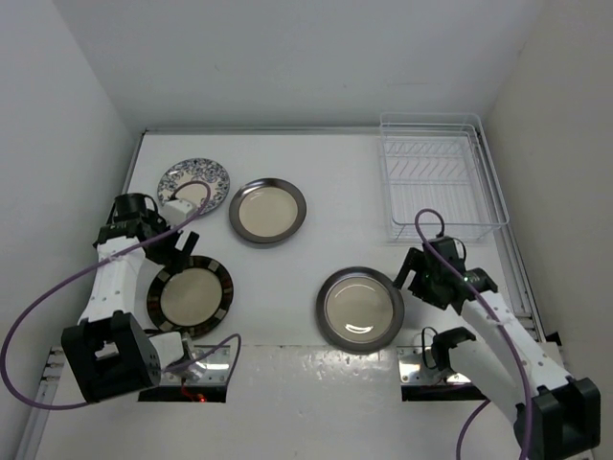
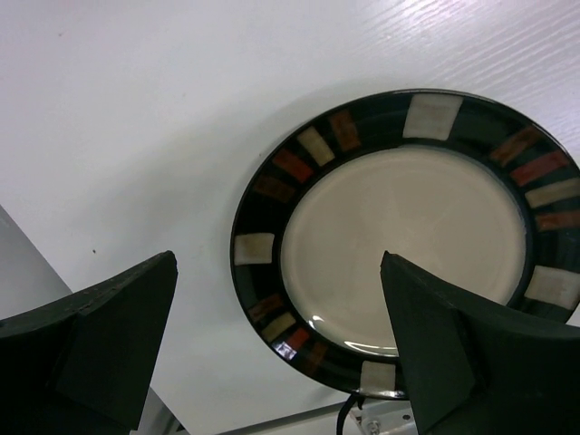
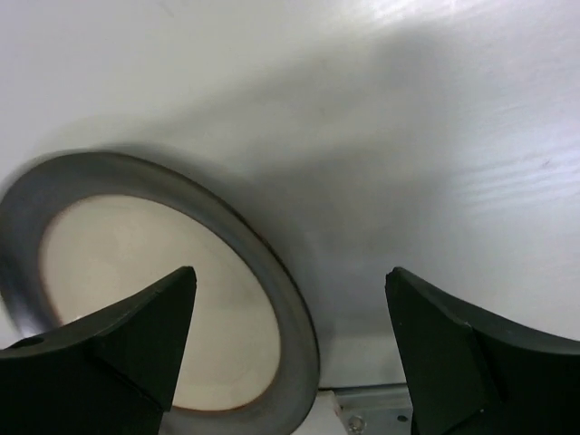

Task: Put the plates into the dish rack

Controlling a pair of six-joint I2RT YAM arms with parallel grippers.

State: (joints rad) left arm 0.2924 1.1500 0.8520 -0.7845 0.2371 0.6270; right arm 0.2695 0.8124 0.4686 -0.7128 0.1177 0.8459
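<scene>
Four plates lie flat on the white table. A blue floral plate (image 1: 193, 184) and a grey-rimmed plate (image 1: 267, 211) sit at the back left. A plate with a black rim and coloured blocks (image 1: 190, 295) (image 2: 408, 227) lies near the left. My left gripper (image 1: 178, 253) (image 2: 276, 272) hovers open over its left rim, holding nothing. Another grey-rimmed plate (image 1: 360, 308) (image 3: 154, 290) lies near the centre. My right gripper (image 1: 410, 276) (image 3: 290, 276) stands open astride its right rim, one finger over the plate and one over the table. The dish rack (image 1: 441, 177) stands at the back right with nothing in it.
White walls close in the table on the left, back and right. Metal mounting plates (image 1: 426, 369) line the near edge by the arm bases. Purple cables (image 1: 38, 316) loop off both arms. The rack's front wall (image 1: 448, 230) stands just beyond the right wrist.
</scene>
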